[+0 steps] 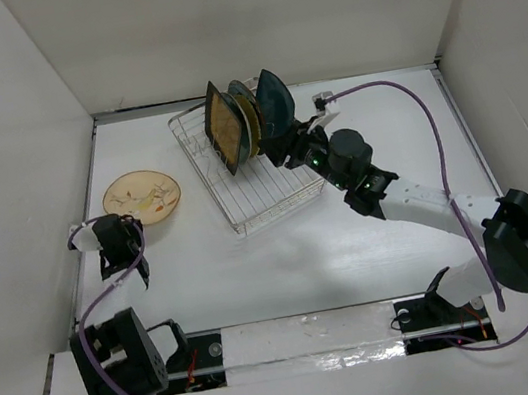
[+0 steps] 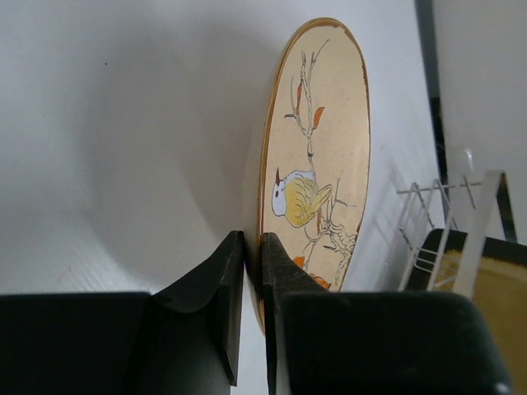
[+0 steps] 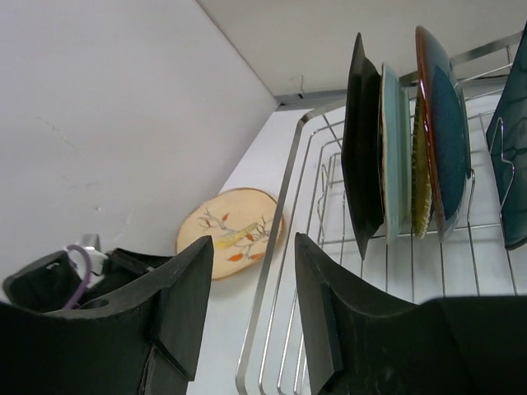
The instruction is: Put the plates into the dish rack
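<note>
The tan plate [image 1: 142, 196] with a bird drawing is held above the white table, left of the dish rack [image 1: 266, 195]. My left gripper [image 1: 129, 221] is shut on its near rim; in the left wrist view the fingers [image 2: 233, 271] pinch the tan plate's [image 2: 317, 140] edge. Standing in the rack's back slots are a mustard square plate [image 1: 225, 129], a pale green one [image 3: 394, 148], a yellow woven one [image 3: 422, 173], a glossy teal one [image 3: 445, 123] and a dark teal squarish one [image 3: 515, 164]. My right gripper [image 1: 282, 152] hovers open over the rack's right side, holding nothing.
White walls enclose the table on the left, back and right. The rack's right rim [image 3: 276, 263] runs below my right gripper [image 3: 247, 271]. A purple cable [image 1: 139, 269] loops beside the left arm. The arm bases sit at the near edge.
</note>
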